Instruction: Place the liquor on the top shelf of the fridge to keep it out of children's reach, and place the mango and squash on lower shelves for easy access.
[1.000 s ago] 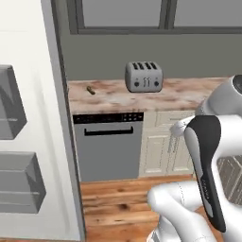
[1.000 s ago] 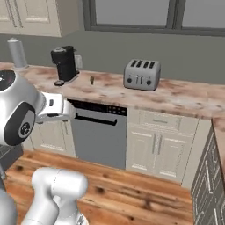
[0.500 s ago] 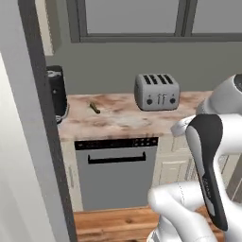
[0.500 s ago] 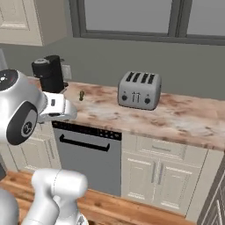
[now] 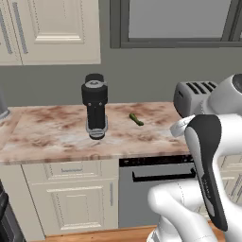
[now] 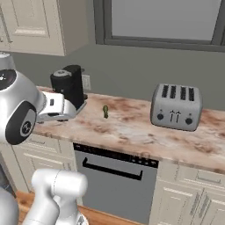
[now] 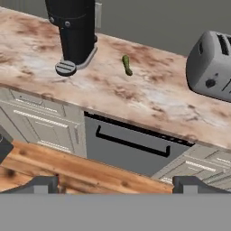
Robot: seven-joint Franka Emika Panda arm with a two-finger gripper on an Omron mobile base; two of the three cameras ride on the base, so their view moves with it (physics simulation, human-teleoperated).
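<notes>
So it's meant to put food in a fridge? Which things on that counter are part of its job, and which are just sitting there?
Part of the job:
- squash, lying on the counter
- gripper, open and holding nothing

Just sitting there:
- black coffee machine
- toaster
- dishwasher below the counter
- window

Toaster (image 5: 194, 97): right part hidden behind arm in left base view; in hand view right side cut by frame edge. Coffee machine (image 6: 69, 90): lower left part covered by arm's white link in right base view; top cut off by upper edge in hand view. Squash (image 6: 105, 111), between coffee machine and toaster: too small to make out surface detail. Dishwasher (image 5: 156, 189) under counter: right half hidden by arm in left base view.
</notes>
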